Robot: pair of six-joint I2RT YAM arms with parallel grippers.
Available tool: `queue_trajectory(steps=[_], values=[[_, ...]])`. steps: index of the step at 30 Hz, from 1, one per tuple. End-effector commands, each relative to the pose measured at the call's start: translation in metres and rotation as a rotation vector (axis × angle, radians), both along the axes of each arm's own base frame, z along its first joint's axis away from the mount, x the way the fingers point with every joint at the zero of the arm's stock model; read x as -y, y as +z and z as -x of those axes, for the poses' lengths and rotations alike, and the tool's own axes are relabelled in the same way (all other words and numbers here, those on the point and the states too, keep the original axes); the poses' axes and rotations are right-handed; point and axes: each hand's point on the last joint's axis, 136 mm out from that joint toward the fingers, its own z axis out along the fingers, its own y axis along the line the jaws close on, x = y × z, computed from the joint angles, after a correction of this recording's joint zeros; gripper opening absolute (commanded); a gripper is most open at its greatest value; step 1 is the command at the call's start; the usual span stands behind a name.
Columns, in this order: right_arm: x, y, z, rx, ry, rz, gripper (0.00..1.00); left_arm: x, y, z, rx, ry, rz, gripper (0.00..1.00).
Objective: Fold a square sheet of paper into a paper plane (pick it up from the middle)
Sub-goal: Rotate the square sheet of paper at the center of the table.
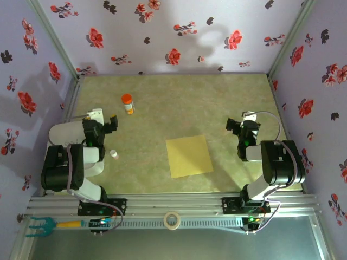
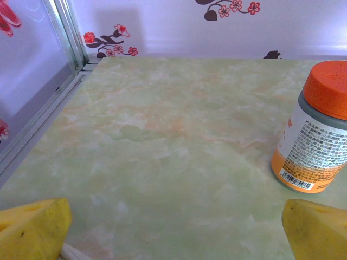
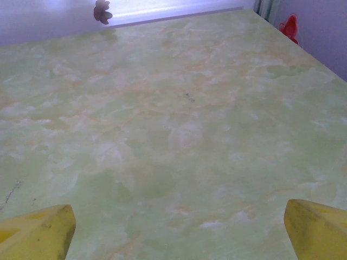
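Both left claw (image 2: 173, 232) and right claw (image 3: 176, 233) gaping empty, square sheet of paper (image 1: 188, 156) flat, orange-capped bottle (image 2: 314, 135), label print unreadable

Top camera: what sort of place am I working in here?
Probably a purpose-built robot test booth: flower-print walls on a metal frame box in a marble-look table, and the left arm and right arm are bolted to a rail at its near edge.

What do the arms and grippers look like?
The left arm and right arm have black housings and silver-white links. The left gripper and right gripper are black with yellow wedge-shaped fingertips, lightly scuffed. A thin grey cable loops by the right wrist; green lights glow at both bases.
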Motion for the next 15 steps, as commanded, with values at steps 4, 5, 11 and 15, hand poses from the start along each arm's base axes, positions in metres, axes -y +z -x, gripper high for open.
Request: queue_trajectory(steps=[4,5,11,15], values=[[0.0009,0.0077,-0.0055,0.017,0.003,0.004,0.99,0.0054,-0.018,0.0024,-0.074,-0.036,0.009,1.0],[0.0008,0.0079,-0.0058,0.018,0.004,0.003,0.99,0.0056,-0.0182,0.0028,-0.074,-0.036,0.009,1.0],[0.0019,0.0067,-0.0069,0.013,0.011,-0.018,0.99,0.0059,-0.0181,0.0027,-0.073,-0.037,0.01,1.0],[0.0019,0.0075,-0.0066,0.016,0.012,-0.017,0.99,0.0056,-0.0182,0.0027,-0.073,-0.036,0.009,1.0]])
